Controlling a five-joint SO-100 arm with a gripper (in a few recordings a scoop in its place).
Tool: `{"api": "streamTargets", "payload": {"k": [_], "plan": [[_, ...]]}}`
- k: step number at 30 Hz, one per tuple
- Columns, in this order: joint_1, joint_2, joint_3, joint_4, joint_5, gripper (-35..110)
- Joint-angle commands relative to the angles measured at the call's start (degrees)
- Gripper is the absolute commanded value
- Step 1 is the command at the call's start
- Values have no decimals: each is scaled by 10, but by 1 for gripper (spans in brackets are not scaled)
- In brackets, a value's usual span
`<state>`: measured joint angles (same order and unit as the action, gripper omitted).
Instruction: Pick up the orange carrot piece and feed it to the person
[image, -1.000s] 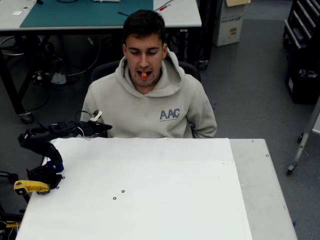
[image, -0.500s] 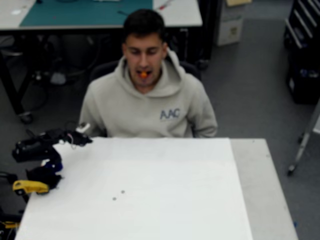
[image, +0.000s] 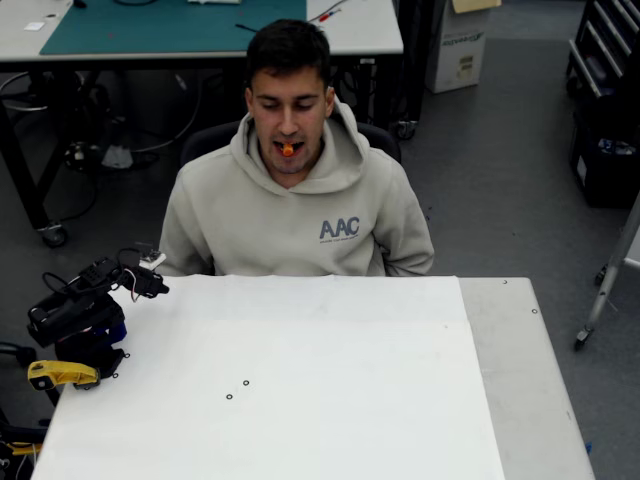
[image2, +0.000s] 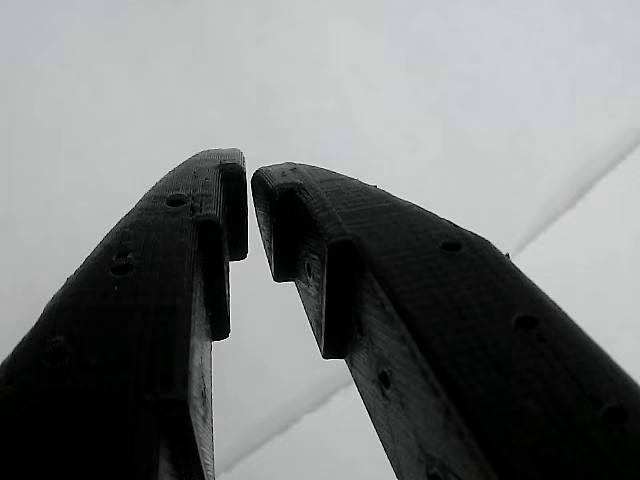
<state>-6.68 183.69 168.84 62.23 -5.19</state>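
Observation:
The orange carrot piece (image: 288, 149) sits between the lips of the person (image: 300, 215), who is seated behind the far edge of the white table (image: 300, 380) in a beige hoodie. In the overhead view my black arm is folded at the table's left edge. Its gripper (image: 152, 286) hangs over the far left corner, well left of and below the person's face. In the wrist view the gripper (image2: 250, 205) has its two black fingers nearly touching at the tips, with nothing between them and only a pale surface behind.
A yellow clamp (image: 60, 374) holds my base at the table's left edge. Two small black rings (image: 237, 390) lie on the white sheet. Behind the person stands a desk with a green mat (image: 170, 25). Grey floor lies to the right.
My arm has drawn back to the left and folded lower, so the gripper is farther from the person. The carrot piece stays in the person's mouth.

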Motion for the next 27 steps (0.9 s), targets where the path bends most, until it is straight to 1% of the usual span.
{"api": "streamTargets", "payload": {"k": [1, 27], "plan": [[0, 56, -9, 17, -6, -2], [4, 76, -7, 18, 2, -2]]}}
